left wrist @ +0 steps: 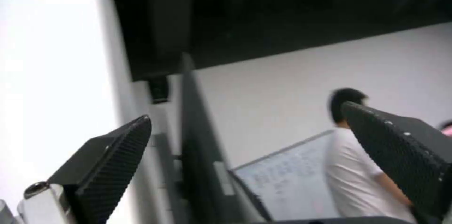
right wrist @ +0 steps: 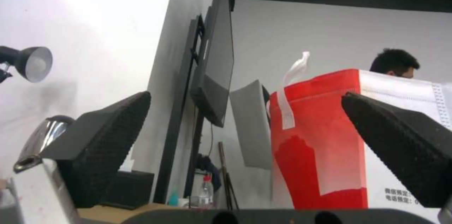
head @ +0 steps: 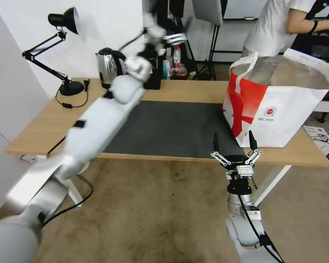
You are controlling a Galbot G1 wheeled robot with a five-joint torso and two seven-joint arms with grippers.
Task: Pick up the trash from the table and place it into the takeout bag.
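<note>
Takeout bag (head: 281,106) stands upright at the right end of the counter (head: 44,128), long side running along the counter's length, mouth open upward with the foil lining showing, red panel and white strap handle toward the mat side, round logo on the white face toward the robot. Its left bottom corner sits on the edge of the dark grey mat (head: 171,124); the rest rests on bare wood. Right gripper (head: 234,142) is low at the counter's front edge, just left of the bag's near corner, pointing up, fingers (right wrist: 99,139) spread wide, nothing between them; from the right wrist view the bag (right wrist: 320,135) shows between the fingers, beyond them. Left arm reaches diagonally across the left part of the mat, blurred, with the left gripper (head: 173,37) raised high above the back edge of the counter, fingers (left wrist: 113,160) wide apart and empty. Steel kettle (head: 109,67) and black desk lamp (head: 64,22) stand at the back left, a black box (head: 153,80) partly hidden behind the left arm. Bottles (head: 176,56) sit behind the counter.
</note>
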